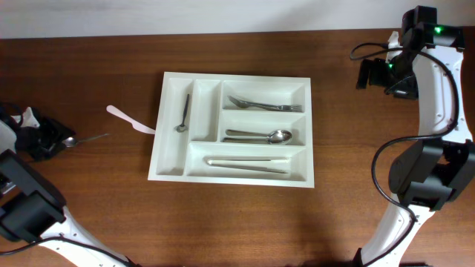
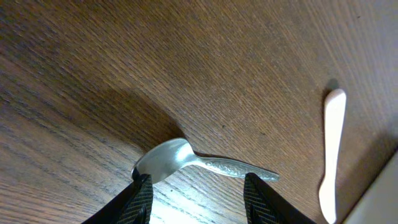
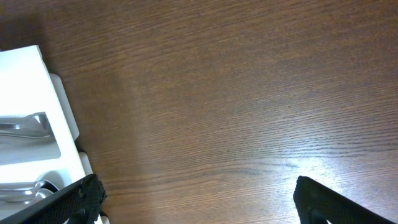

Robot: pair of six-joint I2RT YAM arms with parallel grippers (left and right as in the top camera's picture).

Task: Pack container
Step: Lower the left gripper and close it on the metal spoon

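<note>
The container (image 1: pixel 172 169) is a large white cutlery tray in the middle of the table. It holds a small spoon (image 1: pixel 183 113), a fork (image 1: pixel 263 104), a large spoon (image 1: pixel 261 136) and a long utensil (image 1: pixel 247 162). A small metal spoon (image 1: pixel 84 139) lies on the table at the far left, seen close in the left wrist view (image 2: pixel 199 162). My left gripper (image 2: pixel 198 200) is open, one finger near the spoon's bowl and the other near its handle end. A white plastic utensil (image 1: pixel 130 122) lies left of the tray and shows in the left wrist view (image 2: pixel 331 146). My right gripper (image 3: pixel 198 202) is open and empty at the far right.
The tray's edge (image 3: pixel 31 99) shows at the left of the right wrist view. The right arm's cables (image 1: pixel 378 159) hang at the right side of the table. The table's back edge meets a white wall.
</note>
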